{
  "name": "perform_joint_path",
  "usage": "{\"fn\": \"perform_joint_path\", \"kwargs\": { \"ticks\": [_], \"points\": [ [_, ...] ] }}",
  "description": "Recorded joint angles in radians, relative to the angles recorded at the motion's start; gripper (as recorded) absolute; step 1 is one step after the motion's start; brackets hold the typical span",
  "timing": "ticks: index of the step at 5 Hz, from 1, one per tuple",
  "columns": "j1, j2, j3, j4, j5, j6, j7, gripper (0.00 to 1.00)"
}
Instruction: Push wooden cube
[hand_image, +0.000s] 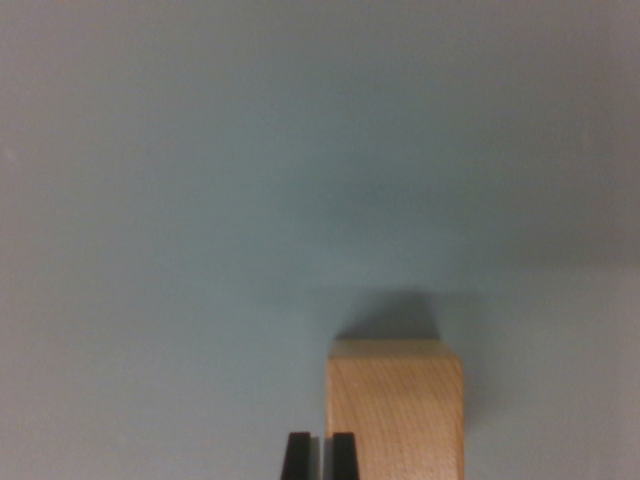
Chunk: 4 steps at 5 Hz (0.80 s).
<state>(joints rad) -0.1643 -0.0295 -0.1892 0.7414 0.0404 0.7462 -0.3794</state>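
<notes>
Wrist view: my gripper (321, 455) pokes in at the bottom edge, two black fingertips (298, 455) nearly together with only a thin slit between, holding nothing. Wooden cube (397, 405) sits on the blue-grey table (200, 200), low and right of centre in the wrist view. One fingertip overlaps its left edge; I can't tell whether they touch.

Wrist cam only: sits just above hand (320, 455), looks fwd and down, v. close over grey-blue counter (200, 200).
</notes>
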Motion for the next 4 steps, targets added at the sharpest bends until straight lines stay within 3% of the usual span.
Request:
{"fn": "perform_joint_path", "kwargs": {
  "ticks": [1, 2, 3, 4],
  "points": [
    [0.0000, 0.000, 0.000, 0.000, 0.0000, 0.000, 0.000, 0.00],
    [-0.0066, -0.002, -0.011, -0.041, 0.0003, -0.039, -0.019, 0.00],
    [-0.0066, -0.002, -0.011, -0.041, 0.0003, -0.039, -0.019, 0.00],
    [-0.0125, -0.003, -0.020, -0.078, 0.0006, -0.075, -0.037, 0.00]
  ]
}}
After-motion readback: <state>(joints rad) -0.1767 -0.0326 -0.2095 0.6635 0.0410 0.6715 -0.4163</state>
